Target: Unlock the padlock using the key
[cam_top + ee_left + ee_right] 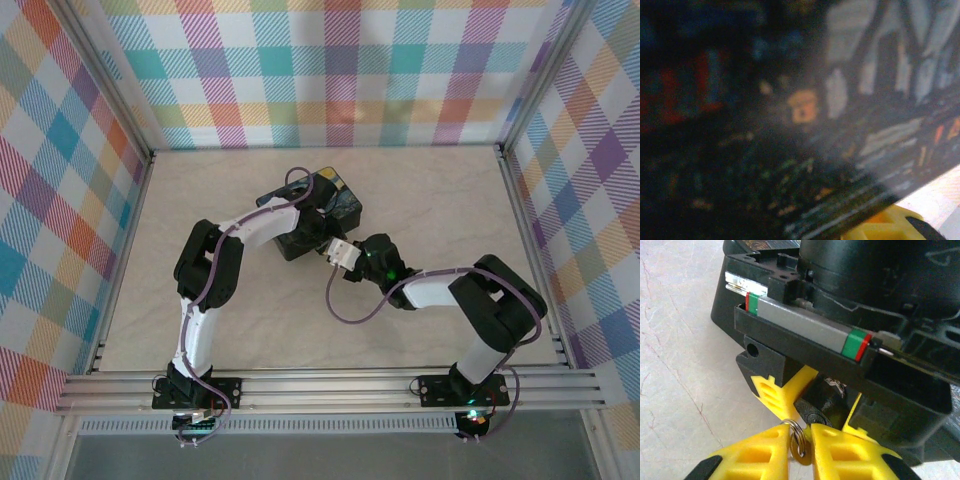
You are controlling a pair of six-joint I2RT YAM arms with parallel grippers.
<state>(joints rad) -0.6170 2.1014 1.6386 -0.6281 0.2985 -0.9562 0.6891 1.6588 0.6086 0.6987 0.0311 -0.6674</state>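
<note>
The small dark padlock (826, 407) is pinched between the yellow fingers (774, 390) of my left gripper (325, 240), its keyhole end facing my right gripper. My right gripper (801, 432) is shut on the key (800, 456), a small pale metal piece on a split ring (796, 432). The key's tip sits right at the padlock's keyhole end, and I cannot tell how far in it is. In the top view the two grippers meet beside the painted tin (340, 200), with the right gripper (337, 256) coming in from the right.
The swirl-painted tin lies under and behind the left wrist. Its dark printed side (805, 125) is blurred and very close in the left wrist view, with one yellow finger (885, 227) at the bottom. Pale tabletop (440, 200) spreads around, walled by checked panels.
</note>
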